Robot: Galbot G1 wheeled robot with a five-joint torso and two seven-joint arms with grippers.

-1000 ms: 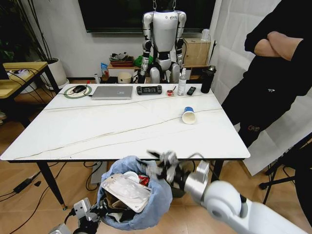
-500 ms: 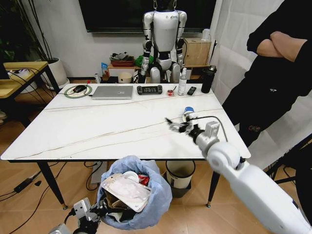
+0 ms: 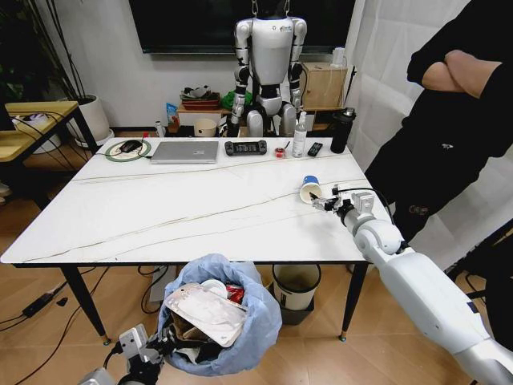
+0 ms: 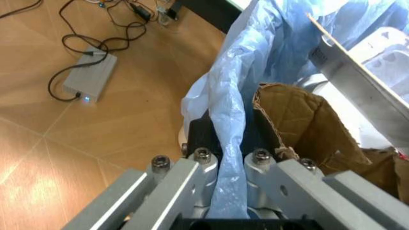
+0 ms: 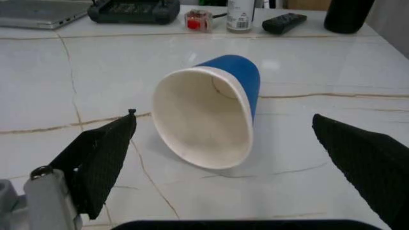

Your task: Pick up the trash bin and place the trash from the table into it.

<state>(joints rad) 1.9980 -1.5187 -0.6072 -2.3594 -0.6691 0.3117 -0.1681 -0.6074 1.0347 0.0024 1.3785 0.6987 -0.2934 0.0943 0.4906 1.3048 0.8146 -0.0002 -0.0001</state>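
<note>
The trash bin [image 3: 240, 337], lined with a crinkled light-blue bag, hangs below the table's near edge. It holds brown cardboard [image 4: 300, 124], a clear packet [image 3: 204, 311] and other trash. My left gripper [image 3: 164, 346] is shut on the bin's rim, its fingers [image 4: 201, 165] clamping the blue bag [image 4: 233, 120]. A blue-white paper cup [image 3: 310, 189] lies on its side on the marble-look table [image 3: 176, 208], toward its right side. My right gripper [image 3: 325, 201] is open just in front of the cup's mouth [image 5: 204, 124]. Its black fingertips [image 5: 105, 153] stand either side of the cup without touching it.
Along the table's far edge sit a silver laptop [image 3: 184, 151], a black controller [image 3: 245, 147], a bottle [image 3: 299, 136], a remote [image 3: 315, 149] and a black flask [image 3: 341, 131]. A white bin [image 3: 296, 285] stands under the table. A person [image 3: 449, 128] stands at its right end.
My right arm has swung from over the trash bin and out across the table to the paper cup. The bin and my left gripper have stayed put.
</note>
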